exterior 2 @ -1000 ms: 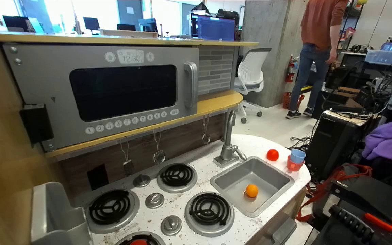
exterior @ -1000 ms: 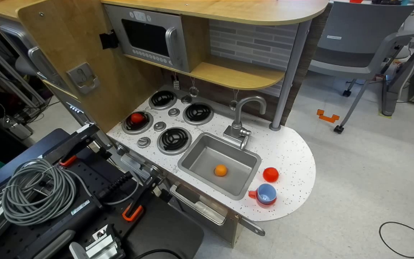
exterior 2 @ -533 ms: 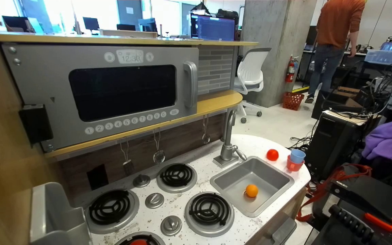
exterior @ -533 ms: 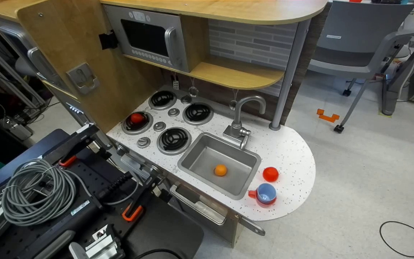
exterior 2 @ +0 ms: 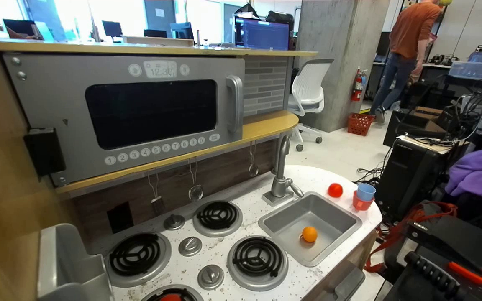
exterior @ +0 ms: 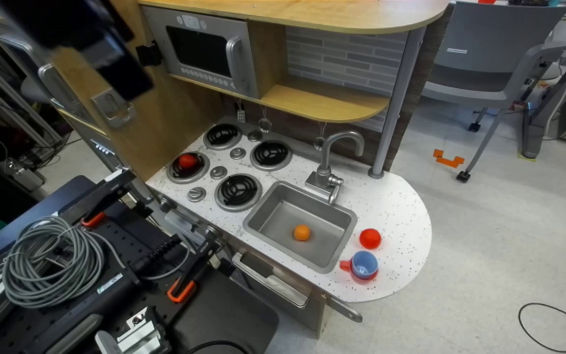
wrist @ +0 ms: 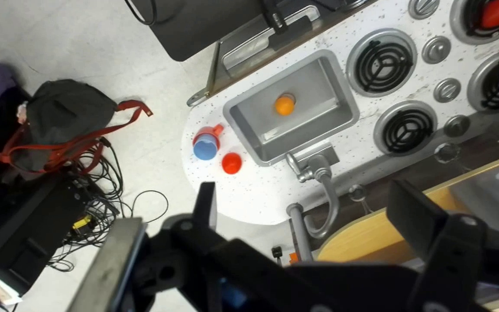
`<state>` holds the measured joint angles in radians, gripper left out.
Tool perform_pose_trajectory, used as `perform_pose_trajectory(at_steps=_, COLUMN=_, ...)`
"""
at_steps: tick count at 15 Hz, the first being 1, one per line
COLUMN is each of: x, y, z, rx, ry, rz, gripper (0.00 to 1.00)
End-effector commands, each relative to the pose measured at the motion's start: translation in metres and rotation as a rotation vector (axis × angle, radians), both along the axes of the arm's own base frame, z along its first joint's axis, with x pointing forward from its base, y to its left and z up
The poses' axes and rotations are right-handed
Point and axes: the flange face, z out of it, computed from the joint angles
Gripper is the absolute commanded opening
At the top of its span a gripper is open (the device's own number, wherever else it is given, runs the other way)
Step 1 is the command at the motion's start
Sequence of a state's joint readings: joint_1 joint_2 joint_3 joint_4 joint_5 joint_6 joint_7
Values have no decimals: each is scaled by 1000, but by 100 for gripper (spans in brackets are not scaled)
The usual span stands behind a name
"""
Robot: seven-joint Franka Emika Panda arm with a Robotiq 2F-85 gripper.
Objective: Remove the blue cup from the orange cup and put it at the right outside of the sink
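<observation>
The small blue cup (exterior: 364,264) sits upright in the mouth of the orange cup (exterior: 360,280), on the counter beside the sink (exterior: 285,216). The pair also shows at the counter's rounded end in an exterior view, blue cup (exterior 2: 366,191) over orange cup (exterior 2: 362,204). In the wrist view the blue cup (wrist: 205,148) and the orange cup's handle (wrist: 218,129) show left of the sink (wrist: 314,91). My gripper (wrist: 303,188) is open and empty, high above the counter and away from the cups. Dark, blurred arm parts show at top left in an exterior view.
A red round object (exterior: 370,238) stands close to the cups. An orange ball (exterior: 301,232) lies in the sink. The faucet (exterior: 327,167), a grey post (exterior: 396,103) and a wooden shelf (exterior: 327,101) rise behind. A red object (exterior: 187,161) lies on a burner.
The dark arm has come into the top left of an exterior view, where it was absent before. The cups and sink are unchanged. A person in the background has moved.
</observation>
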<state>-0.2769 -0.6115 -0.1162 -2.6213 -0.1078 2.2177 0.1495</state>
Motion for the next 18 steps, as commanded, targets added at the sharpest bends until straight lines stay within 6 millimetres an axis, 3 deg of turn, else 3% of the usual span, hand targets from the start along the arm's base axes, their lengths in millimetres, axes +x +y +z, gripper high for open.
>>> perform_pose_trajectory(at_steps=1, x=44, y=-69, z=-18, rx=-12, ry=38, rz=-21, gripper=100)
perform_pose_trajectory(at_steps=5, x=92, y=-107, z=-60, rx=-45, ry=117, rz=44, gripper=100)
perform_pose_trajectory(at_steps=10, x=145, y=-118, z=-123, rx=-82, ry=211, rz=155, gripper=100)
perform_pose_trajectory(at_steps=13, x=160, y=-124, z=-156, rx=-97, ry=217, rz=208, gripper=100)
perform_pose_trajectory(at_steps=18, x=158, y=-134, z=-208, rx=-83, ry=237, rz=315, gripper=100)
